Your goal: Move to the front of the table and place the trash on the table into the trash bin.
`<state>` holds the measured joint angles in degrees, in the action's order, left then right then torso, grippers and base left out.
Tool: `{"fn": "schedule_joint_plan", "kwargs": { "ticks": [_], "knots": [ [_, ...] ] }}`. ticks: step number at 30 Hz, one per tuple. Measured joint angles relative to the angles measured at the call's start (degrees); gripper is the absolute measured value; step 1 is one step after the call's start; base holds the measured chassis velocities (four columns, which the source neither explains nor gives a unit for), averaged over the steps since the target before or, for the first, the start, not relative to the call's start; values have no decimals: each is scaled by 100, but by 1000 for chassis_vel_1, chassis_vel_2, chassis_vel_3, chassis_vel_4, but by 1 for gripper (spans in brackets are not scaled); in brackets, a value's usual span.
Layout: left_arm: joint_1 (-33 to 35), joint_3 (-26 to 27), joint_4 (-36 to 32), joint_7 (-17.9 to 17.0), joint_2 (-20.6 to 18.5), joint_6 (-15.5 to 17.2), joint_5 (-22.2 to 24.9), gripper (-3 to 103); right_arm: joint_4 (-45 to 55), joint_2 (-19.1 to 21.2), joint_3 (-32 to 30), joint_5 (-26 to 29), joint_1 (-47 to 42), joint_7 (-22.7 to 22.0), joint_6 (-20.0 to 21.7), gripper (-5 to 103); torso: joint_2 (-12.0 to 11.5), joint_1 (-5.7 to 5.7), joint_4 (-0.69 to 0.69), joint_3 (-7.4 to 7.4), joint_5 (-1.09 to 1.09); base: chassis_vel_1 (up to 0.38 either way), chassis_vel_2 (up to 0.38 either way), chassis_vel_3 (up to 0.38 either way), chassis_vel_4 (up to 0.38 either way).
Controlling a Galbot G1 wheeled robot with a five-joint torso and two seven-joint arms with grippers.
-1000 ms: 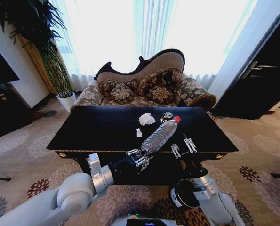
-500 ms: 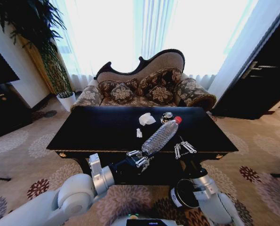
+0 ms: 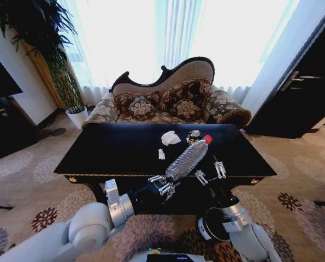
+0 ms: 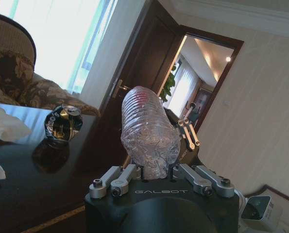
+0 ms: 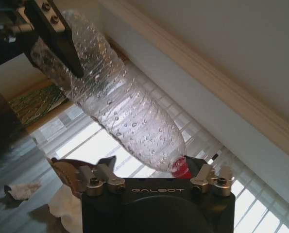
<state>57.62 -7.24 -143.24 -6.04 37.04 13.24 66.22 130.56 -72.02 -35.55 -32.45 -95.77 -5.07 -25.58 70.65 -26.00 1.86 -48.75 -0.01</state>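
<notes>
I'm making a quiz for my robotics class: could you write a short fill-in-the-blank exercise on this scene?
1. The left claw grips the clear bottle by its ____ end.
2. The bottle's cap is coloured ____.
3. The right claw, near the bottle, has its fingers ____.
4. The white tissue lies on the ____ table.

Missing words: bottom; red; open; black

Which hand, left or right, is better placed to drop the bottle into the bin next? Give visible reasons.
Probably the right hand: open by the bottle, on the same side as the trash bin. The left hand grips the bottle's base, farther from the bin.
</notes>
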Motion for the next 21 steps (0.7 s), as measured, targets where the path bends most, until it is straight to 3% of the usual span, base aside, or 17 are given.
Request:
{"fn": "schedule_joint_plan", "kwargs": {
  "ticks": [2,6,11,21],
  "knots": [
    [0,7,0,-58,45,0,122,23,15,-2,-4,2,-1,-5,-48,89,0,0,0,0,0,0,0,0,0],
    [-30,35,0,-162,104,6,440,23,60,-14,-13,-3,-13,-6,-129,100,0,0,0,0,0,0,0,0,0],
    [-102,45,0,-321,160,66,1045,23,124,-46,-17,-58,-14,-2,-229,100,0,0,0,0,0,0,0,0,0],
    [-168,-101,0,-381,286,163,1393,23,161,-123,9,-233,-43,17,-364,100,0,0,0,0,0,0,0,0,0]
  ]
}}
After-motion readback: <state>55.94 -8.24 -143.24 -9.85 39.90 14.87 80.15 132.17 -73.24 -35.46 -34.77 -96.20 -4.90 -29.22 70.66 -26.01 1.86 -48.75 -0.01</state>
